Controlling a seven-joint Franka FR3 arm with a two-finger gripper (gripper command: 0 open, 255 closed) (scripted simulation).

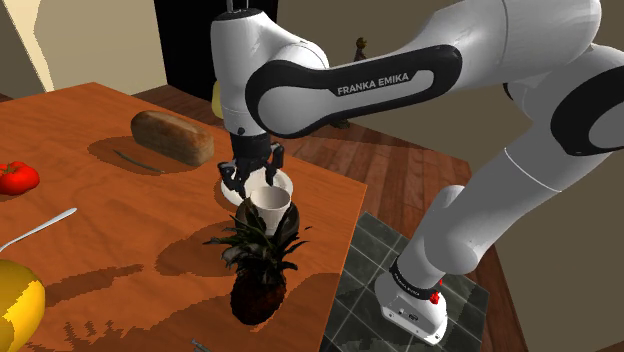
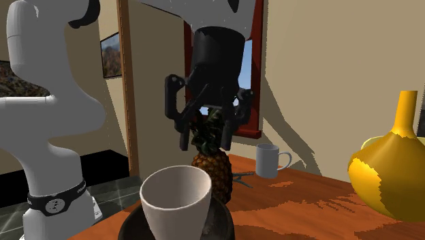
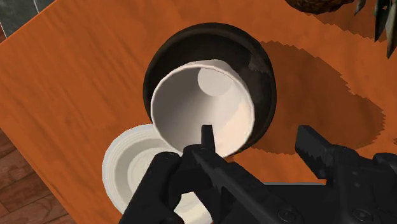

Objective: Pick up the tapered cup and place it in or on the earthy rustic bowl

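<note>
A white tapered cup (image 3: 203,108) stands upright inside a dark, rough-looking bowl (image 3: 257,60) on the wooden table. In the second exterior view the cup (image 2: 176,201) rises out of the bowl (image 2: 219,221) in the foreground. My black gripper (image 2: 204,133) hangs a little above it, open, with nothing between its fingers. In the wrist view the gripper (image 3: 261,143) has its fingers spread over the cup's near rim, apart from it. From the shoulder view the gripper (image 1: 252,178) sits just over the cup (image 1: 272,207).
A white dish (image 3: 127,165) lies right beside the bowl. A pineapple (image 1: 260,270) stands close in front near the table edge. Bread loaf (image 1: 172,137), red tomato (image 1: 18,177), spoon (image 1: 40,228), white mug (image 2: 269,160) and yellow vase (image 2: 391,170) share the table.
</note>
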